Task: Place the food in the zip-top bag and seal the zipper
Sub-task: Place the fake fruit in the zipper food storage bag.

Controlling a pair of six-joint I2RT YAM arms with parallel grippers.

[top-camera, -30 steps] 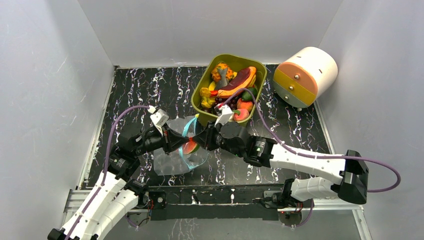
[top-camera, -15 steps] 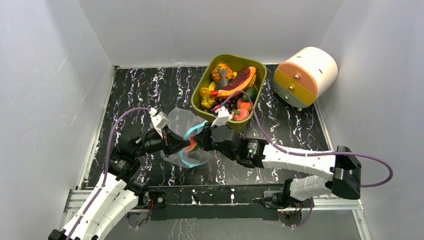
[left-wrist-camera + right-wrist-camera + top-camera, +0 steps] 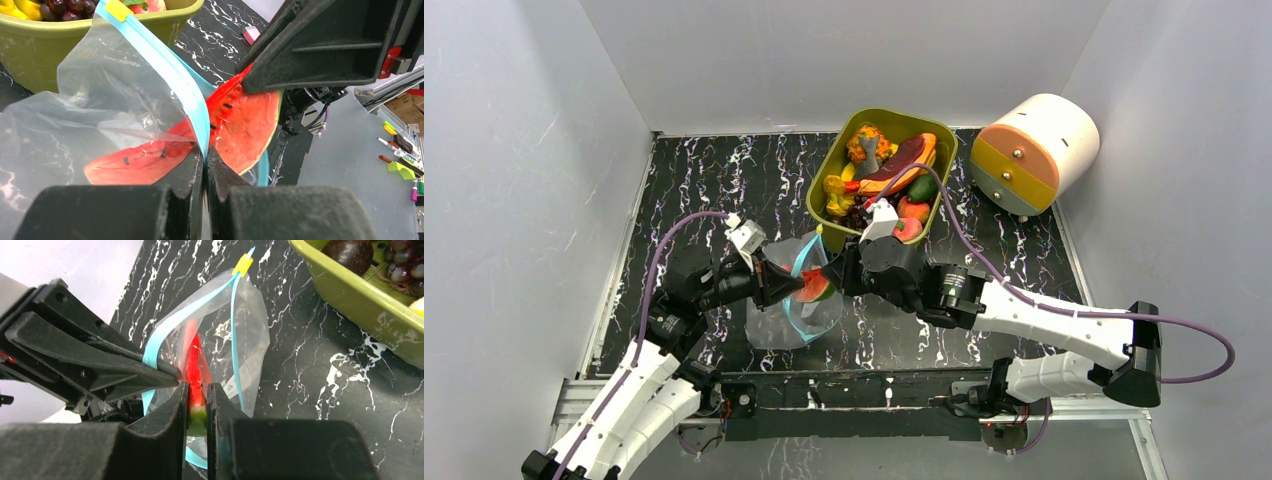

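Watermelon wedge (image 3: 240, 125) is sitting halfway through the mouth of the zip-top bag (image 3: 786, 322), just near-left of the olive tub (image 3: 817, 200); the right gripper (image 3: 198, 390) is clamping its rind end, and the left gripper (image 3: 205, 156) is pinching the zipper (image 3: 170, 75).

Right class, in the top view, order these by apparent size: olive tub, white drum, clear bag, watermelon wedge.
Largest: olive tub and white drum, too alike to split.
Then clear bag.
Smallest: watermelon wedge.
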